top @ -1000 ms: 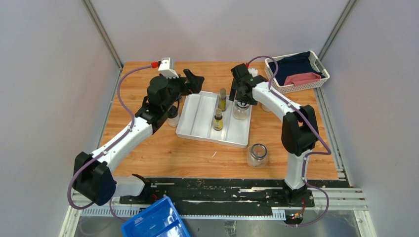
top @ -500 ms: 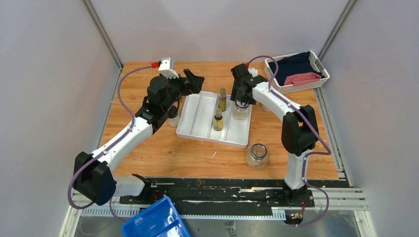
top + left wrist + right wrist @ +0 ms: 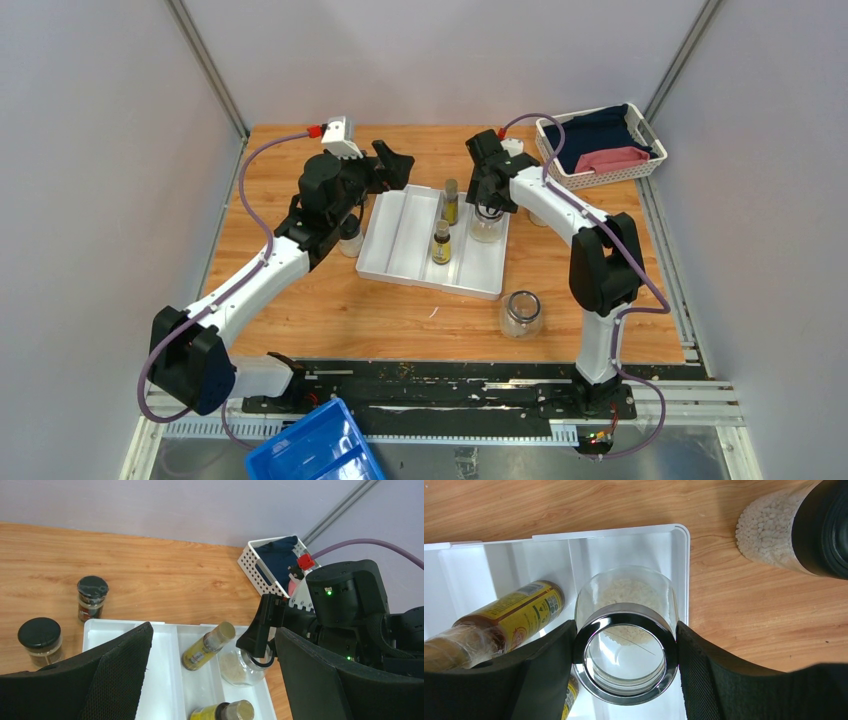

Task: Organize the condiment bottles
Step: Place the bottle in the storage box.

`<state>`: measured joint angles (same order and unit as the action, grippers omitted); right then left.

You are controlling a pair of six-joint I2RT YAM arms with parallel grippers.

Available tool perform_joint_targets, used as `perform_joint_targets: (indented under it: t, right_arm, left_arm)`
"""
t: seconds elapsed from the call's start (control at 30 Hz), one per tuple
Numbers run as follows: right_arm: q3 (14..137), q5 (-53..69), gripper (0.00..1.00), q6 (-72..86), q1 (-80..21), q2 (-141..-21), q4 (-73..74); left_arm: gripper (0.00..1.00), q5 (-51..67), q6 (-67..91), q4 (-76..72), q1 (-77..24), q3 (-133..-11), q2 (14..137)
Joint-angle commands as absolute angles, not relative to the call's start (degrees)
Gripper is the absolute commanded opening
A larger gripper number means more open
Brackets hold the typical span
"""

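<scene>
A squat clear glass jar (image 3: 626, 592) with a chrome rim stands in the right compartment of the white divided tray (image 3: 624, 531). My right gripper (image 3: 626, 647) is shut on its rim, one finger on each side; it also shows in the top view (image 3: 487, 200). Two slim yellow-labelled bottles (image 3: 451, 200) (image 3: 441, 242) stand in the middle compartment. My left gripper (image 3: 212, 630) is open and empty above the tray's far left. A tiny dark shaker (image 3: 92, 597) and a black-lidded jar (image 3: 40, 639) stand on the table left of the tray. Another glass jar (image 3: 521, 312) stands in front of the tray.
A black-lidded jar of white grains (image 3: 794, 527) stands on the wood just right of the tray. A white basket (image 3: 600, 145) with dark and pink cloth sits at the back right. A blue bin (image 3: 315, 450) is below the table's near edge.
</scene>
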<state>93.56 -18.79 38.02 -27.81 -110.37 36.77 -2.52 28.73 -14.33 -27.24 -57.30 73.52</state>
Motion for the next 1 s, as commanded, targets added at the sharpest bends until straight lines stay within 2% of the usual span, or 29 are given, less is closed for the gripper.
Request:
perform_joint_targets:
  t: [0.0, 0.7, 0.8, 0.97]
  right_arm:
    - [92.81, -20.88, 0.18, 40.88, -29.21, -109.95, 37.16]
    - [91.25, -25.62, 0.17, 44.16, -29.23, -108.33, 38.23]
    - [91.53, -25.41, 0.25, 43.73, -29.26, -108.55, 38.18]
    - [91.50, -25.22, 0.45, 42.93, -29.34, -108.54, 37.67]
  left_arm:
    - [0.95, -1.84, 28.39, -14.35, -27.95, -57.04, 73.78]
    - [0.95, -1.49, 28.48, -14.35, -28.21, -57.56, 74.34]
    - [0.95, -1.49, 28.30, -14.33, -28.21, -57.57, 74.39]
    - [0.95, -1.49, 28.21, -14.33, -28.21, -57.50, 74.49]
